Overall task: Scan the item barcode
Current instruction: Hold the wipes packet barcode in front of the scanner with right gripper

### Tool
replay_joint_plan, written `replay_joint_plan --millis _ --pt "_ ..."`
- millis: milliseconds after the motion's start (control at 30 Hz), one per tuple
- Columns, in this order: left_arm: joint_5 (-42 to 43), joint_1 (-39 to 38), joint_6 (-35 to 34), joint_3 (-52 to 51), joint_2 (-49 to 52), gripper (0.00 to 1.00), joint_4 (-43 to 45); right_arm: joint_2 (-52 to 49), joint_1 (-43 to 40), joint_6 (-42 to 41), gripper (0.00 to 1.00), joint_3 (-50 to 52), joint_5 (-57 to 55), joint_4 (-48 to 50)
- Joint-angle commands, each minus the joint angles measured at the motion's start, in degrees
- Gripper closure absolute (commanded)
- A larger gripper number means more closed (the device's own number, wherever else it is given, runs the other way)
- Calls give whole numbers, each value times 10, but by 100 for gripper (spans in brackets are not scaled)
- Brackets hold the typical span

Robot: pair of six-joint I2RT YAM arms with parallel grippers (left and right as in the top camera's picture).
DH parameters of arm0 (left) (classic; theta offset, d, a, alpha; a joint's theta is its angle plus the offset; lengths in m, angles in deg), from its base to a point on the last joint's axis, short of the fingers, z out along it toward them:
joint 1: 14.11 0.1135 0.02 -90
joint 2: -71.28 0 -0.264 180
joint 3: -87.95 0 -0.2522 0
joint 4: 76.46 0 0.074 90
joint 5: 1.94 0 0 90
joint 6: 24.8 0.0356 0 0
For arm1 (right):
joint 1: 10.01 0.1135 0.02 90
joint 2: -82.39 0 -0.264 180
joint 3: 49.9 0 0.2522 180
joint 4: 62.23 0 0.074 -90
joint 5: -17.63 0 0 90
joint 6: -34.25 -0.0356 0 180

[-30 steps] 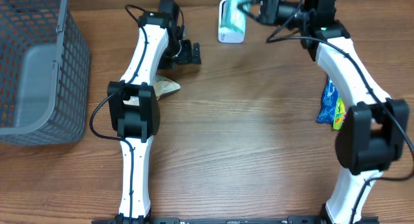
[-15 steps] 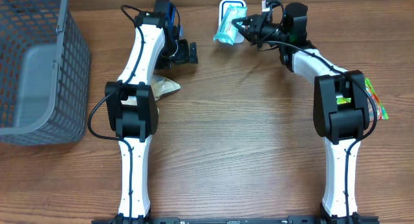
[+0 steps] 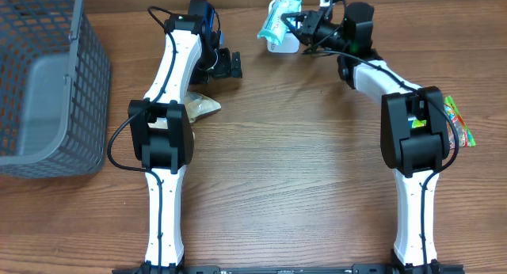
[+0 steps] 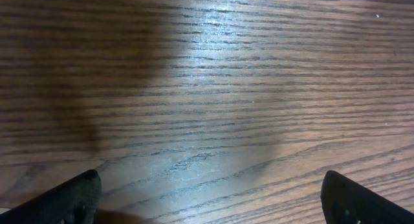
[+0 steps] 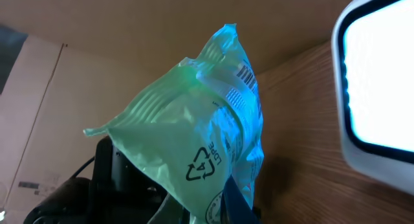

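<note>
Partly hidden behind the green pouch (image 3: 274,17), the white scanner (image 3: 287,46) sits at the far edge, cut off in the wrist view. The right gripper (image 3: 290,23) pinches the pouch's lower end, its fingertips largely covered. The left gripper (image 3: 230,64) hangs spread wide over the bare table (image 4: 213,88).

Pair of arms, left arm (image 3: 171,68) and right arm (image 3: 415,207): glossy white tube links set between bulky black joint housings. Thin black cable (image 3: 112,147) looped loose beside the elbow housing. Blue fitting (image 3: 207,8) at left wrist. Left hand (image 3: 231,65) and right hand (image 3: 295,27): black, two-fingered. Left fingertips (image 4: 71,198): matte black, rounded, finely textured.
</note>
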Motion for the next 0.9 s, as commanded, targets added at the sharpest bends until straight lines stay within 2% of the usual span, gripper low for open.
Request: replay_joint_plan --millis 0,133,433,733,867 --pt "-3 -2 -3 4 3 0 -1 18 17 -42 97 -28 -6 24" --pt "-3 -2 -3 4 3 0 -1 18 18 -93 97 -29 -25 50" --pt "-3 -2 -3 4 3 0 1 18 17 -141 97 -29 -21 96" --pt "-3 -2 -3 4 3 0 1 18 -8 -140 96 -29 37 111" --pt "-3 -2 -3 4 3 0 1 18 -22 -114 96 -29 100 111"
